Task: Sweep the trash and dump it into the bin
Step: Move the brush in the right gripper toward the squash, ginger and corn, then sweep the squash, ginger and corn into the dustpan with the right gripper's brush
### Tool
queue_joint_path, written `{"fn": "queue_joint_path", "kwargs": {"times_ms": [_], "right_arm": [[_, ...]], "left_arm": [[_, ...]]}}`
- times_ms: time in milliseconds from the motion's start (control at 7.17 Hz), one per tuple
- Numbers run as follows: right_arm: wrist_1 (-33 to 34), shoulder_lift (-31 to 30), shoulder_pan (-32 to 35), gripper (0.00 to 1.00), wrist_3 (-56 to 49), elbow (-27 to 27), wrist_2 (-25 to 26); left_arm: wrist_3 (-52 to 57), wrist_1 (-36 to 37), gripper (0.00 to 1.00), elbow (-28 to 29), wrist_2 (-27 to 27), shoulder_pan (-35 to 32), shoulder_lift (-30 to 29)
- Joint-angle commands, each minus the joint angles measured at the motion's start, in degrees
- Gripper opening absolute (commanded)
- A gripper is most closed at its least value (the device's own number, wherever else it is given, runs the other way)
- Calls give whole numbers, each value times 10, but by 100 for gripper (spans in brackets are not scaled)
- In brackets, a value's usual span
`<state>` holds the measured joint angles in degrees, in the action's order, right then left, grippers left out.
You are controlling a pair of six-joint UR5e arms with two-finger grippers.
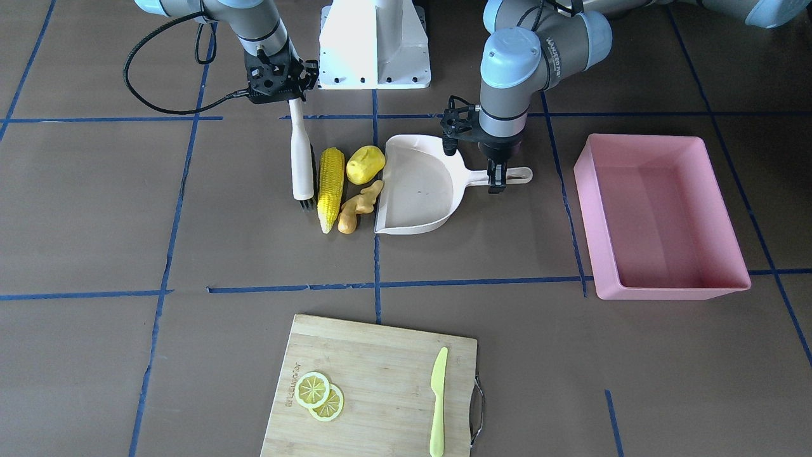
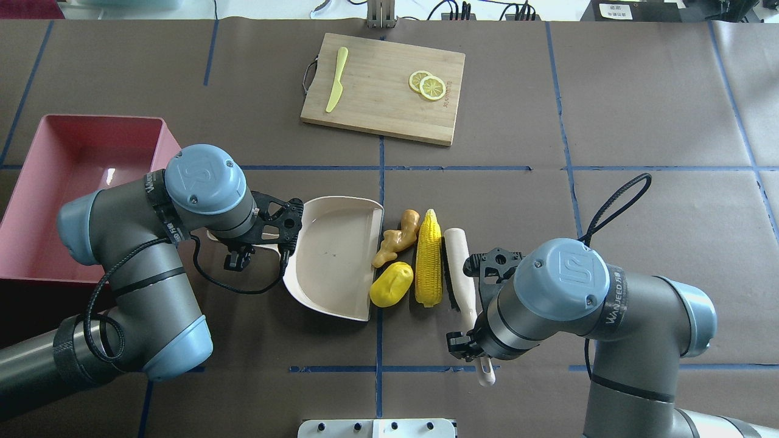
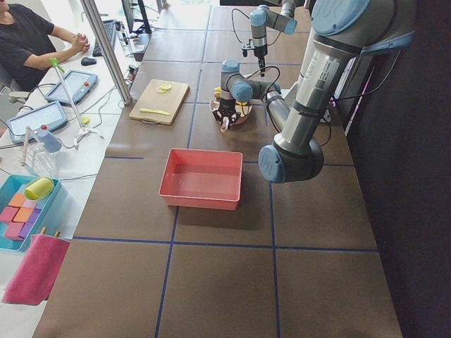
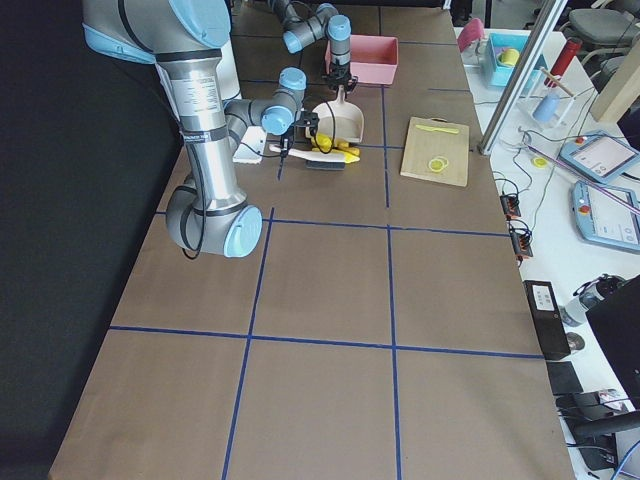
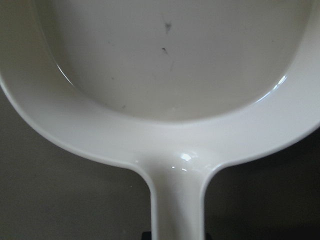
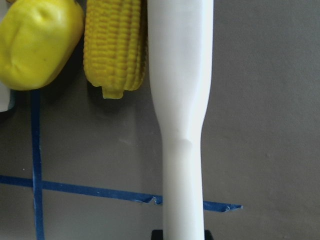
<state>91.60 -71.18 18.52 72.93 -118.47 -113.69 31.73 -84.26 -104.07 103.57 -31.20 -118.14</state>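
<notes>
Sweeping line: brush [image 1: 302, 165] → trash [image 2: 428, 258] → dustpan [image 1: 415, 190] mouth

All three trash pieces are found on the counter [image 1: 95, 222], packed into the gap between the brush and the dustpan's open lip. From the right claw [image 1: 293, 98] they lie toward the robot's left, so the push has to be made that way, across the brush's long axis. Brush, corn cob [image 1: 330, 187] and pan lip are lined up roughly parallel, long axes running away from the robot. A sideways stroke should therefore take the corn broadside.

Right claw: clamped on the end of the brush handle, bristle end pointed away from the robot's base. Left claw [image 1: 498, 181]: closed on the dustpan handle, with the pan resting on the counter and nothing in it. The trash is reached sooner by the right arm, through the brush; the left arm only braces the pan.

- Corn cob: long, yellow, ridged kernels, just beside the bristles. Contact cannot be confirmed.
- Potato-like lump [image 1: 365, 164]: rounded, smooth yellow, at the lip's corner nearer the robot.
- Ginger root [image 1: 358, 206]: knobbly, tan-orange, angled, one tip at the lip.

Bin [image 1: 660, 293]: pink tub, nothing seen inside, well apart on the robot's left beyond the pan handle.

Judged risk: the rounded lump may roll past the pan's corner if the stroke is skewed.
</notes>
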Motion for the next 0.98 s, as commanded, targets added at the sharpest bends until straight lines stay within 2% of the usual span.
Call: {"fn": "queue_joint_path", "kwargs": {"times_ms": [0, 279, 837], "right_arm": [[2, 19, -2, 0, 0, 22, -1], [1, 28, -2, 0, 1, 30, -1], [1, 55, -2, 0, 2, 44, -1]], "left_arm": [[-2, 2, 31, 2, -7, 0, -4], [-6, 6, 31, 13, -42, 10, -12], [-25, 8, 31, 24, -43, 14, -26]]}}
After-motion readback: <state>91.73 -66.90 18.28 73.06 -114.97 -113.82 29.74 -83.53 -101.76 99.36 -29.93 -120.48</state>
